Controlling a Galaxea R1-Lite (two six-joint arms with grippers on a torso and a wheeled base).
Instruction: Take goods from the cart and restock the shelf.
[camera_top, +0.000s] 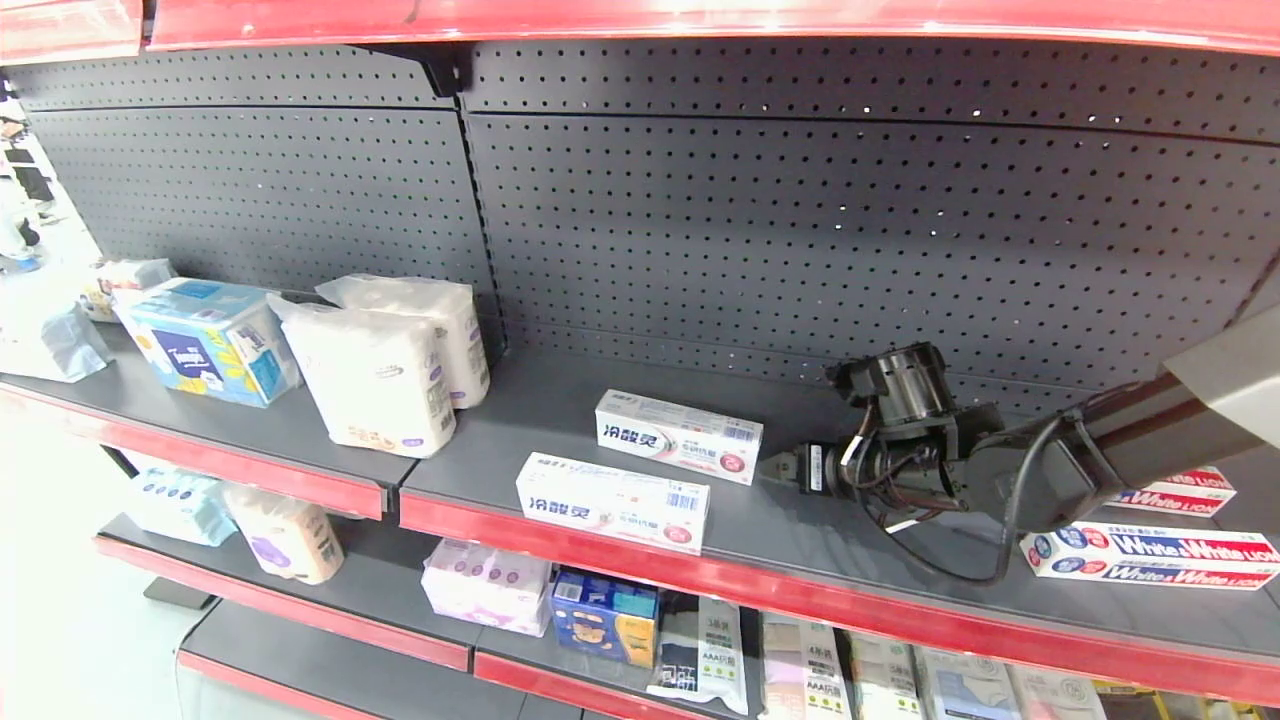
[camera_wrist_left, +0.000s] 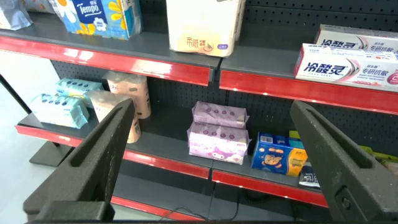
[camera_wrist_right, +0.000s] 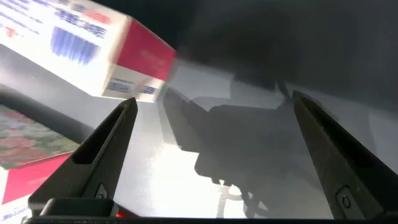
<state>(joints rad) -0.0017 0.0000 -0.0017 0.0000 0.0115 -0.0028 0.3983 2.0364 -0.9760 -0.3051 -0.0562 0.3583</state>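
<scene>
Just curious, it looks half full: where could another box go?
Bare shelf lies behind the rear toothpaste box up to the pegboard, and between the front toothpaste box and the red-and-white boxes. Left of them, the tissue pack and paper rolls crowd it.

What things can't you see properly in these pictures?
1. Head view: the red-and-white box at the back right, mostly hidden behind the right arm.
2. Head view: packets low down, cut off by the bottom edge.
3. Right wrist view: the toothpaste box, blurred and cut off by the edge.
4. Left wrist view: beige tissue packs, partly hidden by a finger of the left gripper.
</scene>
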